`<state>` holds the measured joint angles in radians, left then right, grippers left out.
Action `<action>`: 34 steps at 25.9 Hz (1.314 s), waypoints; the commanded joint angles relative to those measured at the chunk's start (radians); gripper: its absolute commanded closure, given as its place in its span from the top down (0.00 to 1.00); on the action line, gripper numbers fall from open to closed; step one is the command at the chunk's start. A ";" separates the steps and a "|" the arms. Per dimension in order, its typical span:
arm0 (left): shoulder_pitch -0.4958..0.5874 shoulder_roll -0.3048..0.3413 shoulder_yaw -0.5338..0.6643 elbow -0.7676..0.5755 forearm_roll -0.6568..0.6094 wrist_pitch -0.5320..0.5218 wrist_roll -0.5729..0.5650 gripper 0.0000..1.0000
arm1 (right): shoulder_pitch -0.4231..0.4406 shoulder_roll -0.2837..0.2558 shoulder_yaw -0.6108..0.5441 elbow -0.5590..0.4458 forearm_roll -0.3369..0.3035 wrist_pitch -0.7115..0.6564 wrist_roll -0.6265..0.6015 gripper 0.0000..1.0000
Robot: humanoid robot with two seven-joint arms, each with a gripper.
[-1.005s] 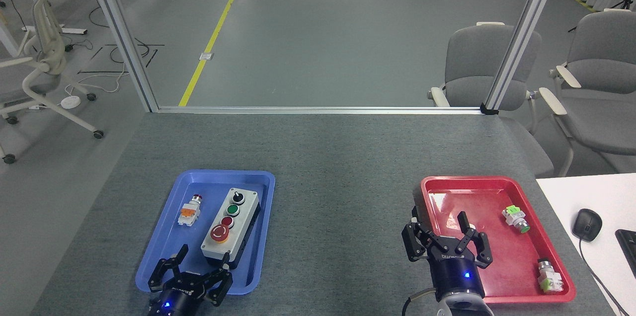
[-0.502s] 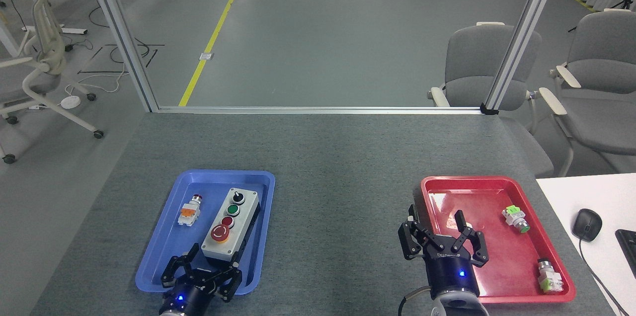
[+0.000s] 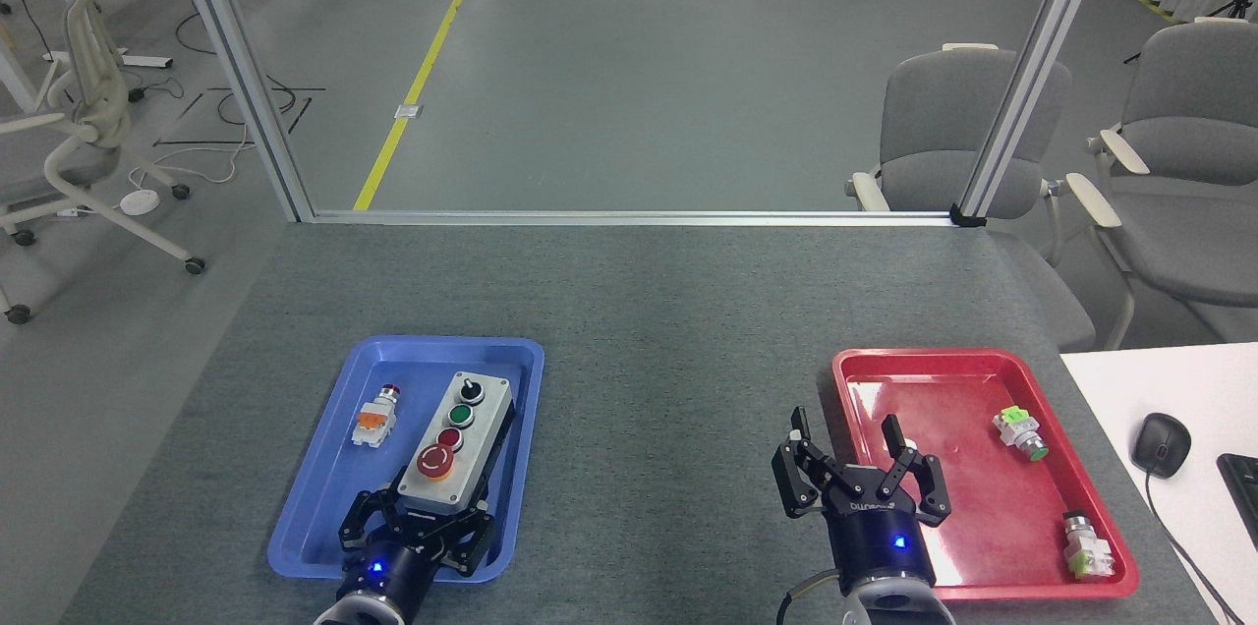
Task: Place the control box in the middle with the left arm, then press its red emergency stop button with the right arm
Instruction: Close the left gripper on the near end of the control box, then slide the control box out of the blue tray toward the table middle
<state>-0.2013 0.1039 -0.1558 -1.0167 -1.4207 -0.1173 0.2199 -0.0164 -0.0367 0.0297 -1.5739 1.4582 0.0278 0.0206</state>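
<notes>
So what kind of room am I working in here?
Probably a robotics lab or test bay: a grey felt-topped workbench framed by aluminium posts, a yellow line taped on the concrete floor, and grey office chairs parked around it.

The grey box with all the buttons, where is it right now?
In the head view the control box lies in the blue tray on the table's left side, beside a small loose push-button, with the left tool at its near end.

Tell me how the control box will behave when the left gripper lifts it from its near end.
The control box looks rigid, so it shouldn't flex. It is oblong and the left gripper sits at its near end, so the far end may sag. Its flat base makes rolling unlikely.
</notes>
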 commanded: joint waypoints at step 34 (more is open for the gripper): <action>-0.101 -0.227 -0.357 -0.108 -0.023 0.196 -0.030 0.00 | -0.003 0.001 -0.001 0.029 0.021 -0.002 -0.019 0.98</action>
<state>-0.2683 -0.0653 -0.4450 -1.1879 -1.3975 0.0368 0.1912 -0.0192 -0.0375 0.0278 -1.5468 1.4720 0.0258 0.0013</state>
